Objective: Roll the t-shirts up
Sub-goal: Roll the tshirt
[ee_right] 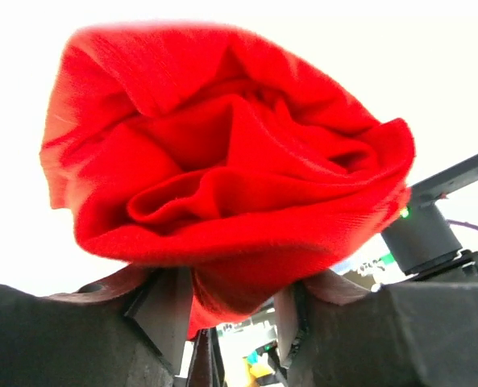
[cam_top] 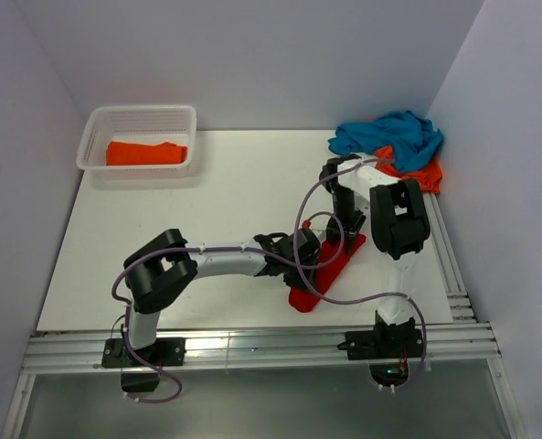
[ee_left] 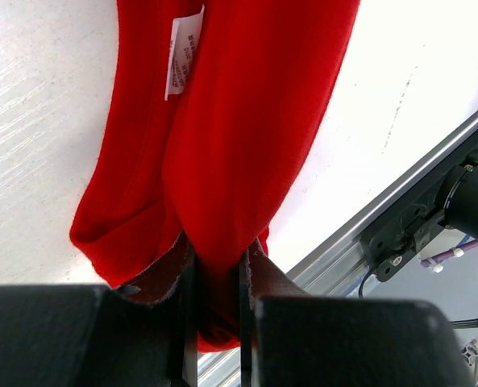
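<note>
Red t-shirt (ee_left: 247, 121) pinched in left claw (ee_left: 218, 310), white tag (ee_left: 183, 50) up top.

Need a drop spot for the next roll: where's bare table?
Bare: table between basket and teal t-shirt; also left side, between basket and left arm. Crowded: right-centre, where left gripper clamps the red t-shirt and right gripper is open at it.

I found the print on the label (ee_left: 184, 52) too small to read. The red t-shirt (ee_left: 247, 121) ran past the top edge, and the teal t-shirt (cam_top: 389, 133) covered much of an orange t-shirt (cam_top: 419, 176).
</note>
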{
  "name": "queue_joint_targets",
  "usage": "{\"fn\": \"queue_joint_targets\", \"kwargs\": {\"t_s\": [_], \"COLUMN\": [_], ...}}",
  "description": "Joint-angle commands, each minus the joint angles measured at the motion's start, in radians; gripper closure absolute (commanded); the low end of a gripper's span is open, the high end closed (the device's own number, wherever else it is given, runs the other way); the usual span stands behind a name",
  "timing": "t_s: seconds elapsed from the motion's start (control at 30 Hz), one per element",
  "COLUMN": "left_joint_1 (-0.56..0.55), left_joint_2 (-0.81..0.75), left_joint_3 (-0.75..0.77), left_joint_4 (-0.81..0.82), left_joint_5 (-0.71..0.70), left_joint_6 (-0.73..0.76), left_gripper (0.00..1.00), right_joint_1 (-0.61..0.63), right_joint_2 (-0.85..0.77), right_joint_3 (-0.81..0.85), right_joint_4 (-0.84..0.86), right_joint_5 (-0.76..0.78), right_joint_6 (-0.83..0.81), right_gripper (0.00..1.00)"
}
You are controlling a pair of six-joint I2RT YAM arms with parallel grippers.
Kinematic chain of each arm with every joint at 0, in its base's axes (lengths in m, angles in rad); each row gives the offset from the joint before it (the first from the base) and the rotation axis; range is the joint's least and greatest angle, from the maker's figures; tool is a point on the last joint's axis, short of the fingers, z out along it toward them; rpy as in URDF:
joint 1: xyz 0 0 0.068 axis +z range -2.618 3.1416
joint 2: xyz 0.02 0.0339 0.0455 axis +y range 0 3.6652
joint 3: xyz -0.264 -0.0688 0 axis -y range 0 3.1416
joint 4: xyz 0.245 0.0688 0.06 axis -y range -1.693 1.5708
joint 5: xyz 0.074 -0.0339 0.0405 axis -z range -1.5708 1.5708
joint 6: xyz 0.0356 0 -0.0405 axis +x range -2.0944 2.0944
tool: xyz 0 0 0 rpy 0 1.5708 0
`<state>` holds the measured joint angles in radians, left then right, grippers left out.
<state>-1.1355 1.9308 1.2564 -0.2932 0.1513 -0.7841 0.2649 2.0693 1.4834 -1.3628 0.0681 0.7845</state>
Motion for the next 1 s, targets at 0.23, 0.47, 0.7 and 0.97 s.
{"fn": "queue_joint_targets", "kwargs": {"t_s": [0.23,0.47,0.7,0.97], "left_joint_1": [-0.007,0.009,0.017,0.017], "left_joint_2": [0.033,0.023,0.023,0.022], "left_joint_3": [-0.051,-0.066,-0.068,-0.045], "left_joint_4": [-0.199,-0.193,-0.202,-0.227], "left_joint_5": [0.06,0.074,0.08,0.082], "left_joint_6": [0.049,0.055,0.066,0.091], "left_gripper": [1.0,1.0,1.0,1.0], "right_joint_1": [-0.064,-0.084,-0.084,-0.095], "right_joint_2": [-0.017,-0.063,-0.132,-0.002], "right_joint_3": [0.049,-0.043,-0.123,0.061], "right_joint_4": [0.136,0.24,0.369,0.122], "right_joint_5": [0.243,0.199,0.144,0.202], "right_joint_6": [-0.102,-0.094,-0.051,-0.024], "right_gripper": [0.37,0.25,0.54,1.0]}}
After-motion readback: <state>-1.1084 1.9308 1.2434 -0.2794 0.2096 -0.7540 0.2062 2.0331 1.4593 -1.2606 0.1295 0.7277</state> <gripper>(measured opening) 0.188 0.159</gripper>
